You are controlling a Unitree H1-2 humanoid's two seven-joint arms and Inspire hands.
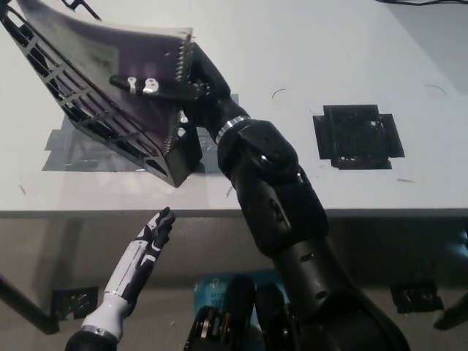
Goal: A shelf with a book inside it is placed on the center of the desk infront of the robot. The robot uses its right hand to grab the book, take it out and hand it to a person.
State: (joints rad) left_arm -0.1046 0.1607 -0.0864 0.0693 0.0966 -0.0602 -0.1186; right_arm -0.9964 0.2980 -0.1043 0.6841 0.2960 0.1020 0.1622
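1. The step in hand looks like the take-out: the black right hand is closed on the book, one finger laid flat across its dark purple cover and the rest wrapped round the spiral-bound edge.

2. The book sits at the upper part of the black lattice shelf, tilted, its bound edge pointing away from the shelf toward the right arm. Most of the cover is exposed above the shelf's lattice side; whether its lower edge is free of the shelf cannot be told, since the shelf wall hides it.

3. The shelf stands on grey tape strips stuck to the white desk, its near corner close to the desk's front edge. A black taped square lies well to the right of the shelf — it plays no part here.

4. The white left hand is held in front of the desk's front edge, a little above the height of the desk top, fingers apart and holding nothing.

5. Judged from this, the book is gripped but not yet delivered. The next move calls for drawing the book along its own slant, up and away from the shelf, so that no corner catches the lattice — then carrying it out over the desk to a person. No person shows in the head view.
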